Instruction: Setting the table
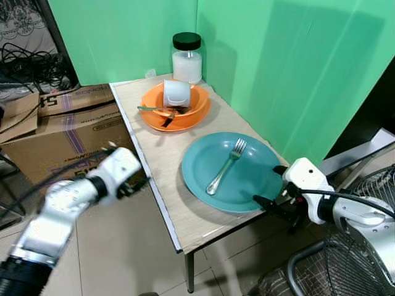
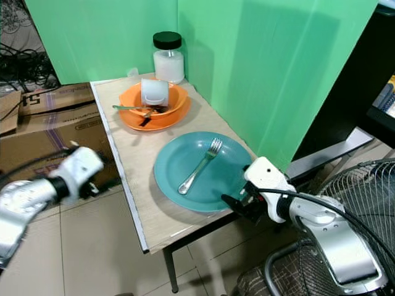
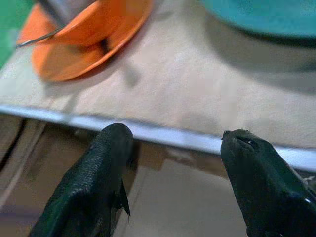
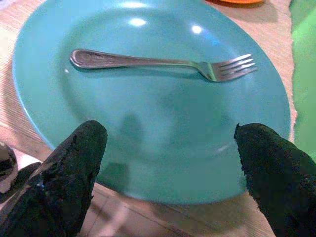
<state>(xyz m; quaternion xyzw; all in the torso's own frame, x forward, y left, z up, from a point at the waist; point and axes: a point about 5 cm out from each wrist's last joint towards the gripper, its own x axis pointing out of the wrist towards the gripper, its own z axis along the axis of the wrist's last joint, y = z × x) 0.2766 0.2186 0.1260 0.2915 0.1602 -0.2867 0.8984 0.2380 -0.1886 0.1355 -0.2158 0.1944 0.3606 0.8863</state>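
- Teal plate [image 1: 229,166] at frame centre on table [image 1: 162,179], fork [image 1: 226,166] lying in it.
- Right gripper [image 4: 168,168] spread wide at the plate's near rim.
- Left gripper [image 3: 173,163] spread, empty, beside the table's left edge.
- Orange bowl [image 1: 176,106] holding white cup [image 1: 176,92], upper centre.

A green backdrop [image 1: 278,55] fills the upper middle and right of the frame. Cardboard boxes [image 1: 58,132] sit on the tiled floor [image 1: 117,246] at left, with tangled black cables [image 1: 28,61] in the upper left corner. A wire fan guard [image 1: 358,246] curves across the lower right corner.
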